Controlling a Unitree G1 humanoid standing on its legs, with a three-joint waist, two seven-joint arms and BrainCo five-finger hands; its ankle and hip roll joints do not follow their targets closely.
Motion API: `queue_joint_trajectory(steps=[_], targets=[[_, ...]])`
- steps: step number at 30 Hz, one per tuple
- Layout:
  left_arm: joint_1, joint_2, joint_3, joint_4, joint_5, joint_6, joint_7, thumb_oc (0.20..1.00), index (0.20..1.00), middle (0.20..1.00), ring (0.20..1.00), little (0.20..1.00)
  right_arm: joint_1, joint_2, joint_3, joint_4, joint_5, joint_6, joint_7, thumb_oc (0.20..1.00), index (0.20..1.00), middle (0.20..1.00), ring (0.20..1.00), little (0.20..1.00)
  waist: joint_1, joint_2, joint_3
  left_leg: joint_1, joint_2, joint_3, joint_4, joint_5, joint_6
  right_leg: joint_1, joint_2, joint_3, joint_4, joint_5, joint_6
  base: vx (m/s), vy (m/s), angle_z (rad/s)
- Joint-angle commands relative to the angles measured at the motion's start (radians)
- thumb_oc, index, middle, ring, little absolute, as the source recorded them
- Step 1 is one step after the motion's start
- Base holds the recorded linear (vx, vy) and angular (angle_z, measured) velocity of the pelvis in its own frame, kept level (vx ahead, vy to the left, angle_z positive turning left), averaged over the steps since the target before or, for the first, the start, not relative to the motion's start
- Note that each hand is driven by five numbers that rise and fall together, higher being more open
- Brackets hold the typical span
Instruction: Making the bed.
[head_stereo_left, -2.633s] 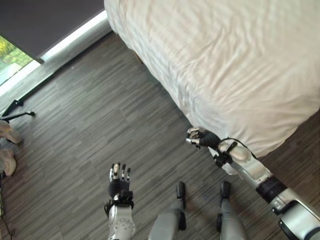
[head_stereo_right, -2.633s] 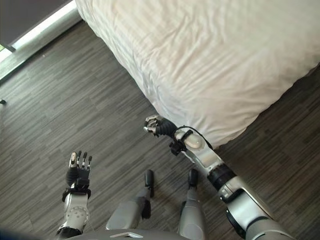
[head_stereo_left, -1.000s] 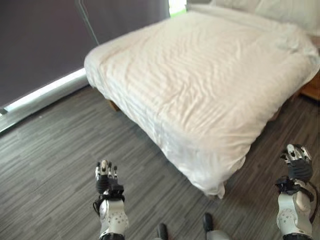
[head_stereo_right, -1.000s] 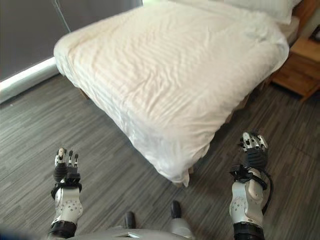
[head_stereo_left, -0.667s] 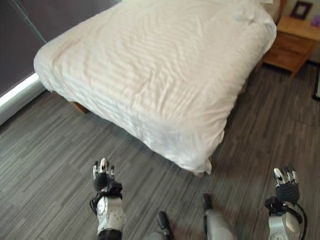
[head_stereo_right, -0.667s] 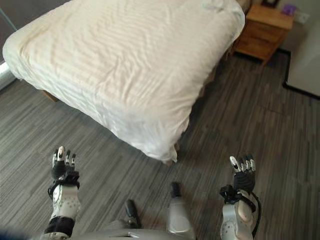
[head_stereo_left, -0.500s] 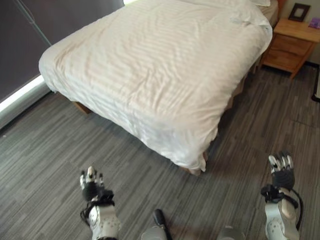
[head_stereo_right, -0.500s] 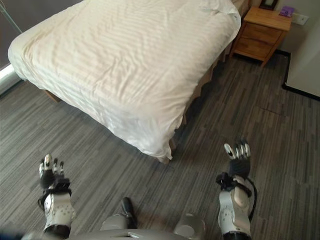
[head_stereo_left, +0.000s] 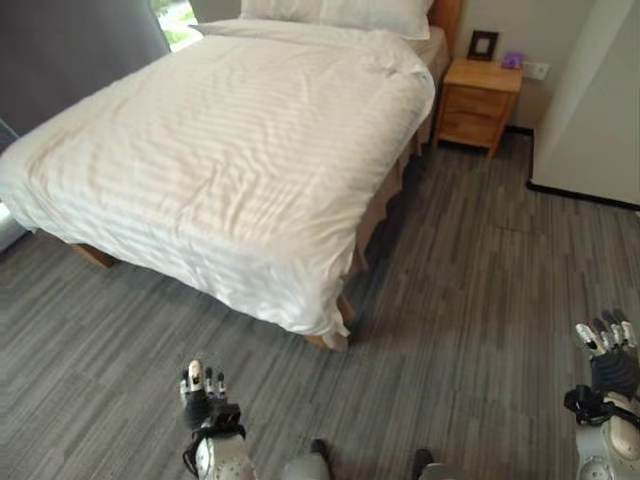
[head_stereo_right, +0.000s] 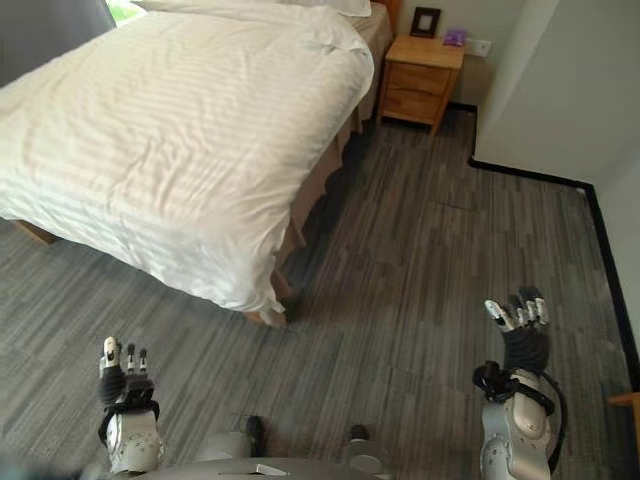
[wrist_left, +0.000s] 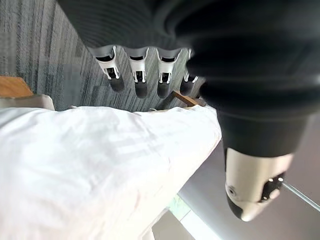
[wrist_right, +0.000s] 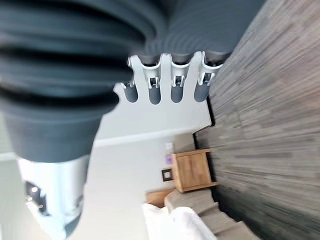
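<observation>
The left hand (head_stereo_left: 204, 395) is hanging low at the near left over the grey plank floor (head_stereo_left: 470, 300), its fingers (wrist_left: 137, 75) straight and relaxed, grasping nothing. The right hand (head_stereo_right: 520, 330) is pointing forward at the near right, well apart from the left, and its fingers (wrist_right: 165, 82) are likewise lying straight in a loose row, holding nothing. Both hands are standing clear of the bed (head_stereo_left: 210, 160), with bare floor lying between them and its near corner.

The bed is taking up the far left of the scene. A white striped duvet (head_stereo_left: 230, 140) is lying spread across it, fairly smooth with light creases, and is draping over the near corner almost to the floor, where a bit of wooden frame (head_stereo_left: 325, 340) is peeking out beneath. A pillow (head_stereo_left: 340, 15) is resting at the far head end.

Just beside the head of the bed, at the far right, a wooden nightstand (head_stereo_left: 480, 100) is standing against the wall, carrying a small dark picture frame (head_stereo_left: 483, 44) and a small purple object (head_stereo_left: 513, 60). A pale wall (head_stereo_right: 560, 90) with a dark baseboard is running along the right side.
</observation>
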Motion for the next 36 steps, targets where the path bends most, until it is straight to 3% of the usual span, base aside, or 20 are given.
queue_joint_trajectory(steps=[1, 12, 13, 15, 22, 27, 28, 29, 31, 34, 36], targets=[[-0.025, 0.103, 0.024, -0.095, 0.035, -0.043, 0.02, 1.0, 1.0, 1.0, 1.0, 1.0, -0.086, 0.08, 0.049, -0.071, 0.015, -0.075, -0.002, 1.0, 1.0, 1.0, 1.0, 1.0, 0.008, -0.083, 0.005, 0.045, -0.097, -0.039, 0.01, -0.009, 0.021, 0.055, -0.023, 0.03, -0.071, 0.044, 0.029, 0.0, 0.037, 0.09], [-0.008, 0.128, 0.027, -0.103, 0.142, -0.033, 0.023, 1.0, 1.0, 1.0, 1.0, 1.0, -0.077, 0.105, 0.074, -0.051, 0.006, -0.053, 0.031, 1.0, 1.0, 1.0, 1.0, 1.0, 0.035, -0.102, -0.015, 0.085, -0.11, -0.047, 0.037, -0.048, 0.047, 0.092, -0.044, 0.034, -0.04, 0.039, 0.04, 0.02, 0.041, 0.03], [-0.034, 0.242, -0.135, -0.362, 0.469, 0.004, 0.047, 1.0, 1.0, 1.0, 1.0, 1.0, -0.09, 0.025, 0.188, 0.017, 0.042, 0.002, 0.113, 1.0, 1.0, 1.0, 1.0, 1.0, -0.033, -0.108, -0.017, 0.162, -0.085, -0.082, -0.051, -0.081, 0.043, -0.023, -0.016, 0.203, 0.013, 0.081, 0.065, 0.0, 0.0, 0.0], [-0.017, 0.226, -0.133, -0.374, 0.437, 0.007, 0.039, 1.0, 1.0, 1.0, 1.0, 1.0, -0.102, 0.019, 0.182, -0.003, 0.039, 0.0, 0.109, 1.0, 1.0, 1.0, 1.0, 1.0, -0.015, -0.113, -0.024, 0.158, -0.087, -0.083, -0.054, -0.077, 0.046, -0.012, -0.031, 0.18, -0.01, 0.092, 0.068, -0.04, 0.005, 0.04], [0.042, 0.179, -0.131, -0.364, 0.35, 0.042, -0.009, 1.0, 1.0, 1.0, 1.0, 1.0, -0.013, 0.049, 0.165, 0.024, 0.012, 0.028, 0.123, 1.0, 1.0, 1.0, 1.0, 1.0, -0.034, -0.115, -0.042, 0.189, -0.089, -0.075, -0.079, -0.075, 0.051, 0.024, -0.043, 0.17, -0.059, 0.112, 0.071, -0.01, 0.005, -0.01], [0.009, 0.194, -0.117, -0.354, 0.358, 0.026, 0.034, 1.0, 1.0, 1.0, 1.0, 1.0, -0.02, 0.073, 0.149, 0.016, 0.044, 0.01, 0.107, 1.0, 1.0, 1.0, 1.0, 1.0, -0.035, -0.108, -0.007, 0.193, -0.07, -0.024, -0.065, -0.078, 0.051, -0.046, -0.04, 0.148, 0.034, 0.119, 0.083, -0.1, -0.041, -0.33], [-0.023, 0.222, -0.116, -0.35, 0.373, 0.023, 0.052, 1.0, 1.0, 1.0, 1.0, 1.0, -0.043, 0.086, 0.153, -0.004, 0.059, -0.004, 0.091, 1.0, 1.0, 1.0, 1.0, 1.0, -0.021, -0.091, 0.018, 0.198, -0.039, 0.022, -0.064, -0.073, 0.039, -0.078, -0.128, 0.025, 0.098, 0.152, 0.095, -0.14, -0.164, -0.71], [-0.037, 0.234, -0.117, -0.346, 0.375, 0.021, 0.052, 1.0, 1.0, 1.0, 1.0, 1.0, -0.046, 0.085, 0.148, -0.015, 0.056, -0.009, 0.086, 1.0, 1.0, 1.0, 1.0, 1.0, -0.025, -0.088, 0.023, 0.202, -0.029, 0.029, -0.065, -0.067, 0.032, -0.069, -0.158, -0.003, 0.111, 0.158, 0.093, -0.14, -0.164, -0.67], [-0.046, 0.237, -0.117, -0.342, 0.372, 0.017, 0.048, 1.0, 1.0, 1.0, 1.0, 1.0, -0.044, 0.083, 0.142, -0.025, 0.049, -0.007, 0.089, 1.0, 1.0, 1.0, 1.0, 1.0, -0.03, -0.09, 0.023, 0.205, -0.025, 0.032, -0.066, -0.064, 0.025, -0.055, -0.167, -0.005, 0.097, 0.167, 0.098, -0.03, -0.197, -0.51], [-0.077, 0.225, -0.094, -0.298, 0.293, 0.003, 0.035, 1.0, 1.0, 1.0, 1.0, 1.0, -0.034, 0.046, 0.125, -0.056, -0.003, -0.019, 0.078, 1.0, 1.0, 1.0, 1.0, 1.0, -0.032, -0.097, -0.008, 0.184, 0.041, 0.058, -0.047, -0.03, -0.025, -0.008, -0.118, 0.013, 0.001, 0.116, 0.089, -0.02, -0.414, -0.21], [-0.088, 0.203, -0.076, -0.268, 0.223, -0.003, 0.034, 1.0, 1.0, 1.0, 1.0, 1.0, -0.027, 0.041, 0.101, -0.068, 0.03, -0.042, 0.071, 1.0, 1.0, 1.0, 1.0, 1.0, -0.044, -0.088, -0.013, 0.175, 0.11, 0.073, -0.005, 0.018, -0.068, 0.027, -0.057, 0.016, -0.042, 0.1, 0.061, 0.04, -0.386, -0.32]])
